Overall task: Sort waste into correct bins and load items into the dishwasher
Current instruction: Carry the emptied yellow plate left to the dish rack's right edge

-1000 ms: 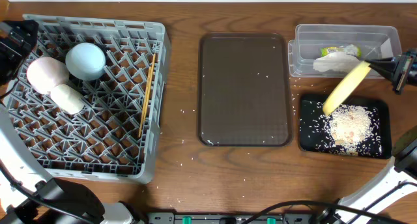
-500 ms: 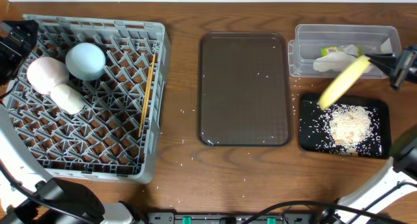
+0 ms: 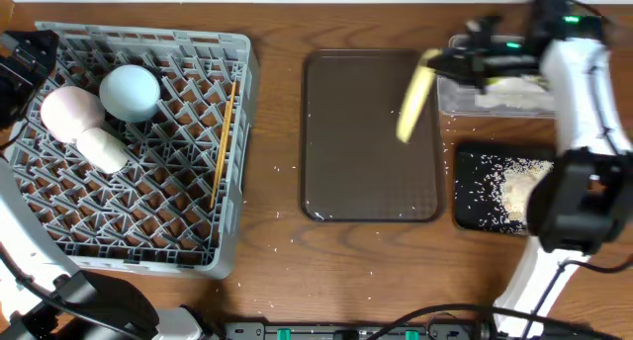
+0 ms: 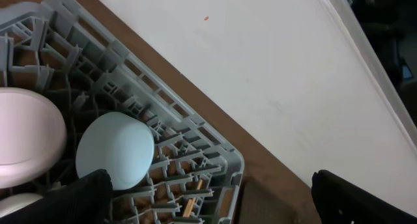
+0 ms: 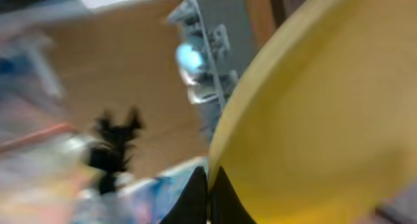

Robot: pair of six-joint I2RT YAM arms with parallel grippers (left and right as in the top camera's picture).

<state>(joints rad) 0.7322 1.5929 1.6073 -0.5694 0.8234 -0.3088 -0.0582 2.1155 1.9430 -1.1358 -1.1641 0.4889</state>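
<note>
Plate (image 3: 413, 99) edge-on above brown tray (image 3: 366, 157), rack (image 3: 148, 216) far left

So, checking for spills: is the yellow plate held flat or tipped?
Tipped: the yellow plate shows edge-on overhead, gripped by the right hand above the brown tray.

Bright even light; sharp overhead view; right wrist view motion-smeared around the yellow plate (image 5: 313, 107).

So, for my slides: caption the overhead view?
Right gripper holds the yellow plate above the brown tray; pink bowl, blue bowl, cup and chopsticks in the grey rack.
</note>
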